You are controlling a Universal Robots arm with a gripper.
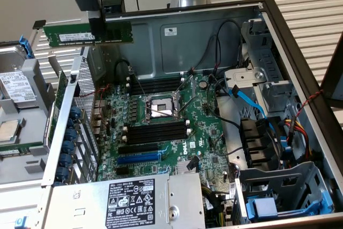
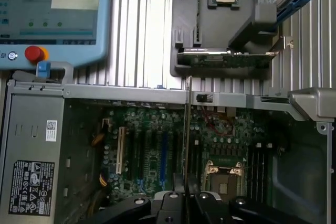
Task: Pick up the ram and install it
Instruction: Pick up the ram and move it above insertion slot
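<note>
The ram (image 1: pixel 115 31) is a long green stick with a white label. It hangs level in the air above the open computer case's back corner, on the exterior view's left. My gripper (image 1: pixel 97 35) is shut on it near its middle. In the wrist view the ram (image 2: pixel 187 129) appears edge-on as a thin line running out from my gripper (image 2: pixel 186 199) over the motherboard (image 2: pixel 152 161). Two banks of black memory slots (image 1: pixel 156 133) lie empty on either side of the processor socket (image 1: pixel 161 108), well below the stick and toward the exterior view's right.
A grey tray (image 1: pixel 16 159) beside the case carries a hard drive (image 1: pixel 16 87) and a processor chip (image 1: pixel 8 130). The power supply (image 1: pixel 128 202), blue expansion slot (image 1: pixel 138 158), cables (image 1: pixel 249 103) and drive cage (image 1: pixel 284 186) crowd the case. A teach pendant (image 2: pixel 52 14) lies nearby.
</note>
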